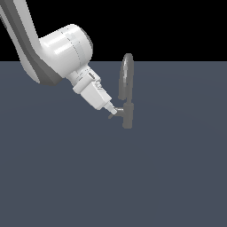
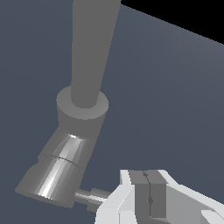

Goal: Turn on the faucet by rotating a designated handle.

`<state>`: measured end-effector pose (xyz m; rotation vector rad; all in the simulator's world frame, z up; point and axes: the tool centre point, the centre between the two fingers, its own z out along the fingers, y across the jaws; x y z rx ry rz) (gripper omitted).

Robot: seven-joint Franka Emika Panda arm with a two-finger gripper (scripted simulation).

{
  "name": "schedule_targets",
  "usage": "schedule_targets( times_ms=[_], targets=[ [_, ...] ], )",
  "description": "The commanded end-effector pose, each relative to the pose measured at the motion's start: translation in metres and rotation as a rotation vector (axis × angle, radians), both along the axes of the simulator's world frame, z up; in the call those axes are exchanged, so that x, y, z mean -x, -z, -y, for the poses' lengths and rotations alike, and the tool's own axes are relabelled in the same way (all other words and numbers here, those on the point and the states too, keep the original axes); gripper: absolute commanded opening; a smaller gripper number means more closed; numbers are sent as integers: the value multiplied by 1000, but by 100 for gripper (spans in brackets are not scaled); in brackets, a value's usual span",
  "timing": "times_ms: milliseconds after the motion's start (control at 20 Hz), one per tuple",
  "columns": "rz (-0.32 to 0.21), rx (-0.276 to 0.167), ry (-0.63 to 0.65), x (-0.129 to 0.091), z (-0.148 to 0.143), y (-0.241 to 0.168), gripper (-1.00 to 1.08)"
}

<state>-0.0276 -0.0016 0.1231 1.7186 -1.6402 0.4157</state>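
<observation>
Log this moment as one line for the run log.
gripper: shut, jaws together | position: at handle beside faucet | handle: not gripped | spout: upright

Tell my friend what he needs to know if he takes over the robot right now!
Gripper: fingers pressed together, holding nothing, right beside the handle.
Faucet: stands upright on the floor, arched spout pointing up; the handle pokes out of its side stub, toward the exterior view's left.
Done: arm has reached the handle.
Left: push the handle round to turn the water on. Whether it has turned yet can't be told.
</observation>
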Motion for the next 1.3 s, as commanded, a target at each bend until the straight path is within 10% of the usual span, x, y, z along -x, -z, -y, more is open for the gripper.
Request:
schedule_targets(
  times_ms=[0,1250],
  targets=[
    [42,15,45,1,-2,6,-100],
    [69,24,73,-26,1,61,-100]
  ],
)
